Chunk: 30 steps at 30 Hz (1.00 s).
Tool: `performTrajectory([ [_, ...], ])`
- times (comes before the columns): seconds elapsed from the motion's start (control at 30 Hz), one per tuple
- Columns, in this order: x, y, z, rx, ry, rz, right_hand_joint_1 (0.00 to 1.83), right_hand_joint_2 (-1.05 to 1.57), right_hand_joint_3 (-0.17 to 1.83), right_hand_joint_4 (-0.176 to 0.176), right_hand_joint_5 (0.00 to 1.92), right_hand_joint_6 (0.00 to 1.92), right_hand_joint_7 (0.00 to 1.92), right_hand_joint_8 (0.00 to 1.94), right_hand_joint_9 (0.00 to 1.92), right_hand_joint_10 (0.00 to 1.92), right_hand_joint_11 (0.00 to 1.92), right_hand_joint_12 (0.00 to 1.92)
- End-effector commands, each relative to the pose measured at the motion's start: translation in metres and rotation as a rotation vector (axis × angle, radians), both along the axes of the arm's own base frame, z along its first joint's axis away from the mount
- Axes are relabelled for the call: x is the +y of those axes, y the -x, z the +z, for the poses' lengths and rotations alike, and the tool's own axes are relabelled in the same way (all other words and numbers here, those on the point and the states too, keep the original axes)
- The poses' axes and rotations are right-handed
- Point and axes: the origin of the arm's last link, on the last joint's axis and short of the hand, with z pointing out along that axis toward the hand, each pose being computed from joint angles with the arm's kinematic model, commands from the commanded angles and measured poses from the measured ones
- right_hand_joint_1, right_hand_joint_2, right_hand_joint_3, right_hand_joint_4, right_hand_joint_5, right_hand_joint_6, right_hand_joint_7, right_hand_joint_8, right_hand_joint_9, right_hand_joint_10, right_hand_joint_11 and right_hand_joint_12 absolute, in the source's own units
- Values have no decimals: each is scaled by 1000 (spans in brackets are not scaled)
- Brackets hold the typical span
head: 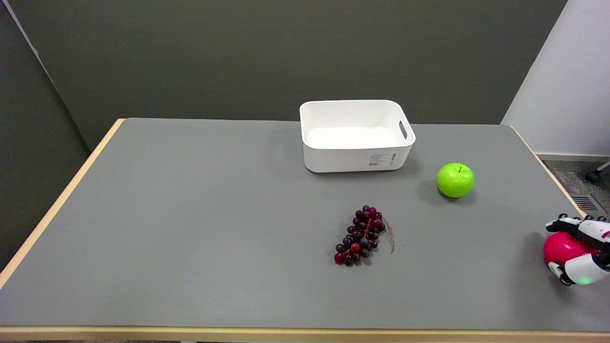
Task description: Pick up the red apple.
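The red apple [562, 247] is at the table's far right edge, wrapped by my right hand [584, 252]. White and black fingers [567, 224] curl over its top and another finger passes under its front, so I grip it. Only the apple's left side shows; the rest is hidden behind the hand. Whether the apple still touches the table cannot be told.
A green apple [455, 179] sits to the upper left of my hand. A bunch of dark red grapes [360, 235] lies mid-table. A white bin [355, 135] stands empty at the back. The table's right edge [548, 171] runs close to my hand.
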Motion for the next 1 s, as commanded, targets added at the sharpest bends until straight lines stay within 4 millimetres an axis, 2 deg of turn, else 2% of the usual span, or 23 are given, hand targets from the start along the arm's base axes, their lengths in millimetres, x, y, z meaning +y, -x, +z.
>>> performTrajectory([
  [0.03,-13,2,-6,72,-46,17,1018,891,888,-43,177,610,274,985,371,1062,178,1242],
  [0.1,-17,-1,-7,113,-56,71,980,980,865,-61,138,833,166,1378,346,1352,231,1384],
  [0.17,-21,-4,-8,137,-61,118,1129,1276,388,-72,98,1026,314,1818,324,1592,163,1658],
  [0.2,-22,-5,-8,145,-63,134,1215,1350,244,-75,93,1108,331,1941,360,1686,128,1762],
  [0.27,-27,-11,-7,183,-72,185,1399,1313,189,-82,145,1259,230,1941,558,1806,59,1888],
  [0.33,-32,-19,-5,219,-85,206,1278,1340,106,-155,419,1500,321,1941,641,1775,61,1919],
  [0.4,-39,-33,-2,265,-95,238,1055,1360,113,-93,521,1526,453,1941,471,1921,120,1921],
  [0.57,-61,-93,7,399,-103,435,1055,1356,136,-99,479,1557,486,1941,510,1921,218,1921],
  [0.63,-71,-108,7,414,-112,503,1053,1375,103,-101,462,1573,495,1941,519,1921,255,1921],
  [0.77,-96,-128,2,417,-145,594,1048,1399,66,-107,443,1602,500,1941,543,1921,307,1921],
  [0.83,-114,-138,-4,420,-179,648,1007,1436,124,-176,348,1879,385,1941,564,1921,296,1921],
  [0.93,-138,-151,-13,417,-219,724,1018,1425,128,-176,360,1863,398,1928,587,1921,326,1921],
  [1.0,-155,-152,-21,396,-251,752,1030,1413,129,-176,375,1844,414,1909,616,1921,367,1921],
])
